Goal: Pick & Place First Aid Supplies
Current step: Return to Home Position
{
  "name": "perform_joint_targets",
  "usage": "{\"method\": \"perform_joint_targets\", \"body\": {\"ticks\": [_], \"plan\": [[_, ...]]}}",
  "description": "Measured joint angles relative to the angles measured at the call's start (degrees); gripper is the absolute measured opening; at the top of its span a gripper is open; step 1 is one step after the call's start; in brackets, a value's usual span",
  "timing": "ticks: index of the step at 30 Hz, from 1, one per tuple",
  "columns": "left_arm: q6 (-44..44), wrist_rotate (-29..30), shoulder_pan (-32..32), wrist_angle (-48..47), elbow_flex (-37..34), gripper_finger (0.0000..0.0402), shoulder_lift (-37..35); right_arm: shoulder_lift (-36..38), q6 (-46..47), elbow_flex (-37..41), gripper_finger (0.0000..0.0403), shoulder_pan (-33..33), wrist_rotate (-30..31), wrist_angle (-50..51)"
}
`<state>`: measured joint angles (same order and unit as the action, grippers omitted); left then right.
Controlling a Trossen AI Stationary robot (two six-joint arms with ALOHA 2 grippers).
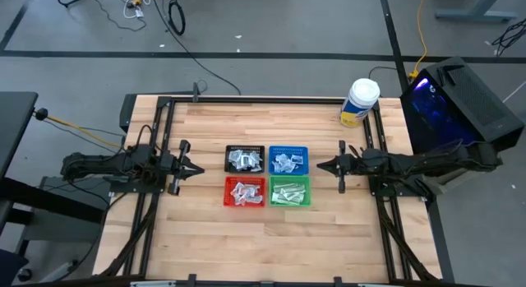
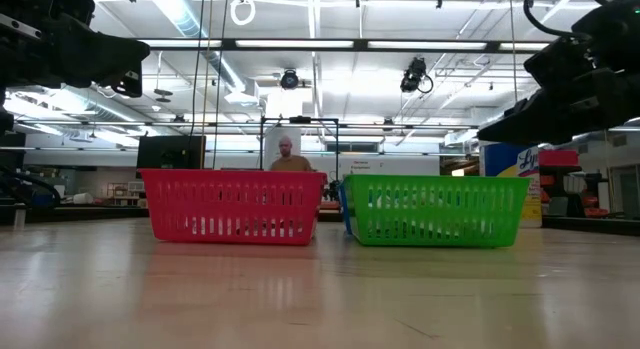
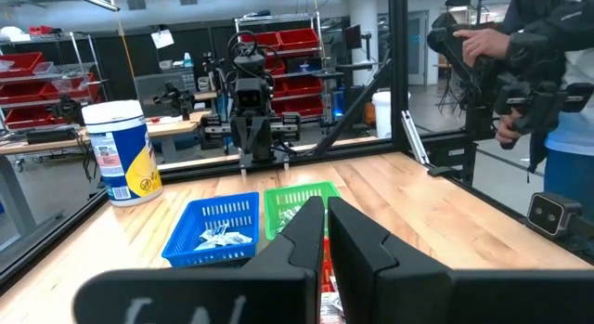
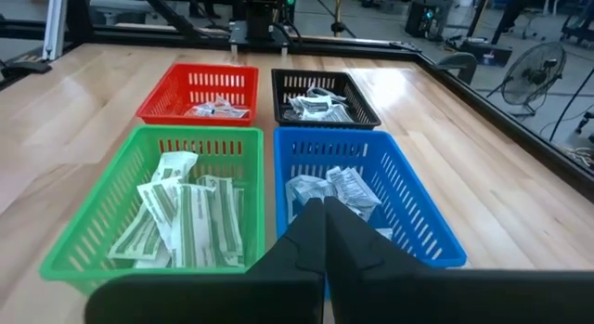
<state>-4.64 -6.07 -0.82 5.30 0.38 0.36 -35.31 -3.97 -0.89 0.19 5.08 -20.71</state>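
Low view — black tray hid behind red tray; high view — packets print too sm. to read.

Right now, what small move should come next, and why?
Probably just hold still and end the run: the left hand and right hand sit clear of the trays, and all the packets in sight lie inside trays.

The left arm and right arm are black, built from boxy jointed link housings; a black cable loops above the right arm's housing in the low view. The left end effector and right end effector each carry two matte black, angular fingers tapering to narrow tips, mounted on a short black crossbar.
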Motion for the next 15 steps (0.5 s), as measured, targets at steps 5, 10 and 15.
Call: {"method": "perform_joint_targets", "body": {"ticks": [5, 10, 15], "plan": [[0.0, 0.0, 0.0, 0.0, 0.0, 0.0025, 0.0, 5.1, 0.0, 0.0, 0.0000, 0.0, 0.0, 4.4], [0.0, 0.0, 0.0, 0.0, 0.0, 0.0025, 0.0, 9.9, 0.0, 0.0, 0.0000, 0.0, 0.0, 8.2], [0.0, 0.0, 0.0, 0.0, 0.0, 0.0025, 0.0, 14.8, 0.1, 0.0, 0.0000, 0.0, 0.0, 12.7]]}}
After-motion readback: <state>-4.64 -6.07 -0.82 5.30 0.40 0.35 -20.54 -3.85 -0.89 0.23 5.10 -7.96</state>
